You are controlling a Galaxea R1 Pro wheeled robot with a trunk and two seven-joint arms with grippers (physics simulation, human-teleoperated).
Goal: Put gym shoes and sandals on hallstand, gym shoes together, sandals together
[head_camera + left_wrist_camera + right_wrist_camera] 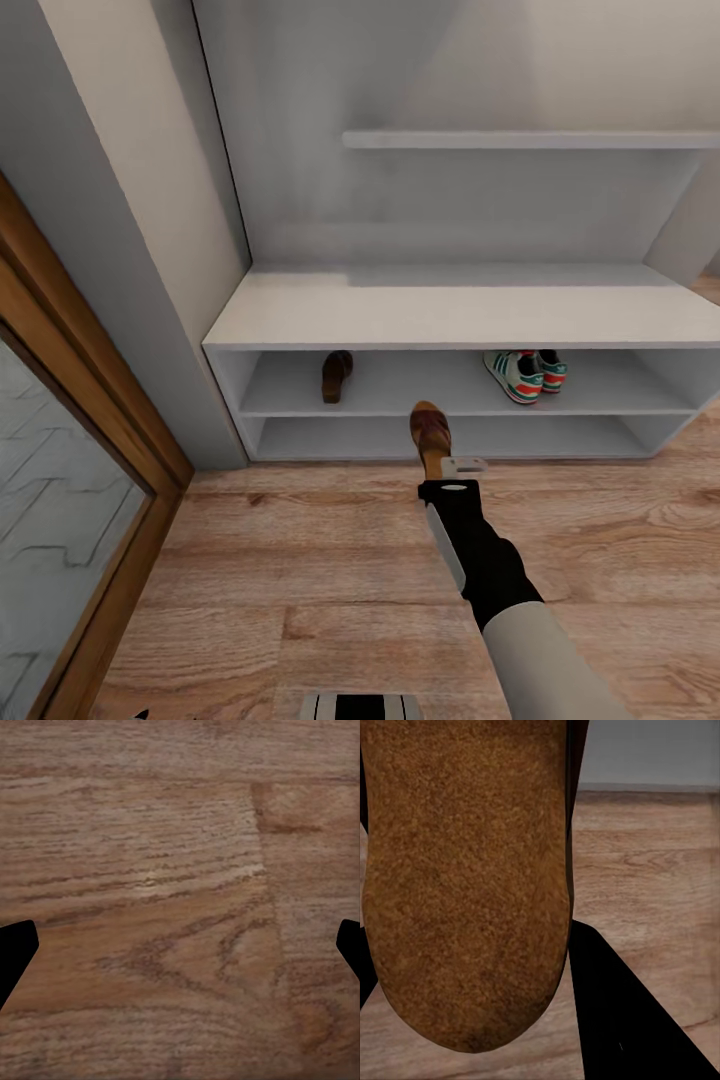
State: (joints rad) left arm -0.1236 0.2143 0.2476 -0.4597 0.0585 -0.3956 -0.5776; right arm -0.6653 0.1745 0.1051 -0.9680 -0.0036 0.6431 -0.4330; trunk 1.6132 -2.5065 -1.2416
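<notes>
My right gripper [441,468] is shut on the heel of a brown sandal [430,433], held above the corridor floor [300,560] just in front of the hallstand [460,315]. In the right wrist view the sandal's tan insole [465,870] runs between the black fingers [615,1020]. The other sandal [337,375] lies on the upper open shelf, toward its left end. Both gym shoes [522,373] sit side by side on the same shelf, to the right. My left gripper [180,945] hangs open over bare floor planks [165,855], with nothing between its fingertips.
A wood-framed glass door [80,470] and a grey wall corner [170,330] close off the left side. The rack's lower open shelf [440,437] holds nothing. An upper shelf [520,140] juts out above the bench top.
</notes>
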